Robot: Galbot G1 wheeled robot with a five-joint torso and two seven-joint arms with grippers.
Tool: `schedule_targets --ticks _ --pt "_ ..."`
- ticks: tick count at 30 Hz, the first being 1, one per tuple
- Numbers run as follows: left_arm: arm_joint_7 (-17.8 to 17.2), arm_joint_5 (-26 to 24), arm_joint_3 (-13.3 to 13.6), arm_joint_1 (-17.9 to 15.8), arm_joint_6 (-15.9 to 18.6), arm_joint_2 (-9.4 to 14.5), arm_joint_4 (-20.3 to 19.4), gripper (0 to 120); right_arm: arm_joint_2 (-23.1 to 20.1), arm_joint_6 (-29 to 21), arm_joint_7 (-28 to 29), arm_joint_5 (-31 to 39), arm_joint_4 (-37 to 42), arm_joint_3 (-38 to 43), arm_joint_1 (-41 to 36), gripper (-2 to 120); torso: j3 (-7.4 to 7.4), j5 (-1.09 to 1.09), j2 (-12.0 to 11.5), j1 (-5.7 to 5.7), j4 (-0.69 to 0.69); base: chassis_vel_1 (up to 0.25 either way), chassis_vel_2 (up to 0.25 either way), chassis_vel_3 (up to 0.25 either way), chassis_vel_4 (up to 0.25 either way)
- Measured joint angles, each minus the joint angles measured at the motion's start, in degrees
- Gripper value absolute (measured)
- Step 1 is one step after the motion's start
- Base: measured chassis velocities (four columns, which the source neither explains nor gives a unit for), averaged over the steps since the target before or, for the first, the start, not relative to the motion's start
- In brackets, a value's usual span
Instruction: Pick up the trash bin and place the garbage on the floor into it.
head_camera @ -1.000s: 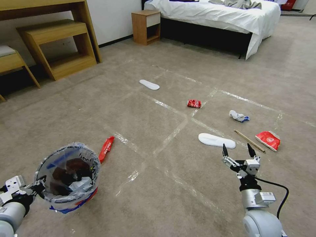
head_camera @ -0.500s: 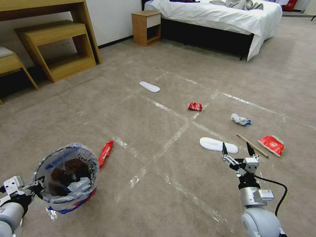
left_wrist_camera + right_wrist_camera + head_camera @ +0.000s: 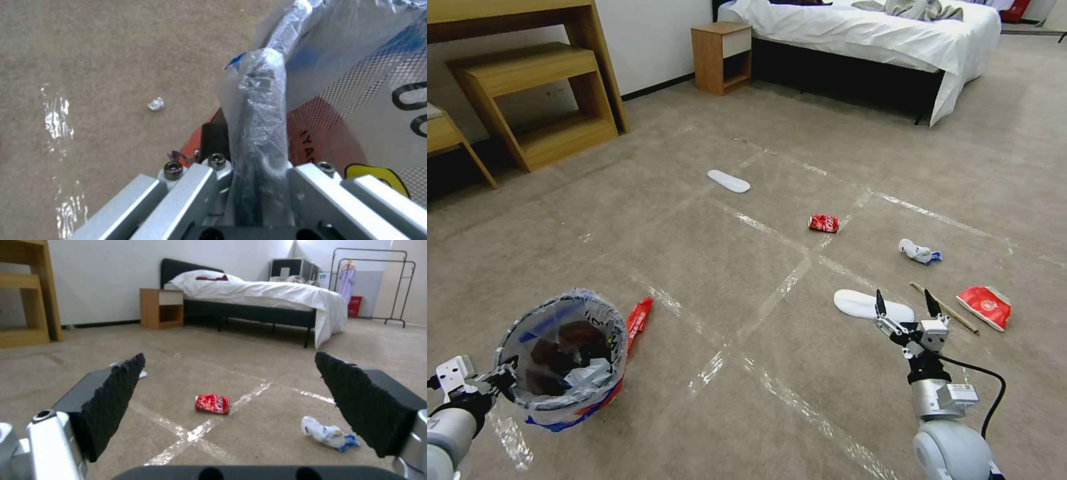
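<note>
The trash bin [image 3: 564, 357], lined with a crinkled clear bag and already holding some litter, hangs above the floor [image 3: 707, 267] at the robot's left, where the left gripper [image 3: 497, 381] grasps its rim; the left wrist view shows the rim [image 3: 260, 133] wrapped in the bag's plastic. Just beyond the bin lies a red wrapper [image 3: 639, 319] on the carpet. The right gripper [image 3: 904, 308] hovers with its fingers spread wide, a white insole [image 3: 872, 305] directly ahead of it, a wooden stick [image 3: 944, 308] and a red carton [image 3: 986, 305] to its right, and farther ahead a crushed red can [image 3: 824, 223], a crumpled white paper [image 3: 919, 252], and a second insole [image 3: 728, 181], with nothing between the gripper and the near insole.
</note>
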Motion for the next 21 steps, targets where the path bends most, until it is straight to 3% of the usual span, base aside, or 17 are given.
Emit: schedule_targets --ticks 21 --pt "-0.12 0.11 -0.82 0.35 -0.08 -0.35 -0.09 1 -1.04 0.7 -0.18 -0.05 -0.13 -0.41 0.03 98 0.0 0.0 0.0 0.0 0.0 -0.09 0.093 0.095 -0.088"
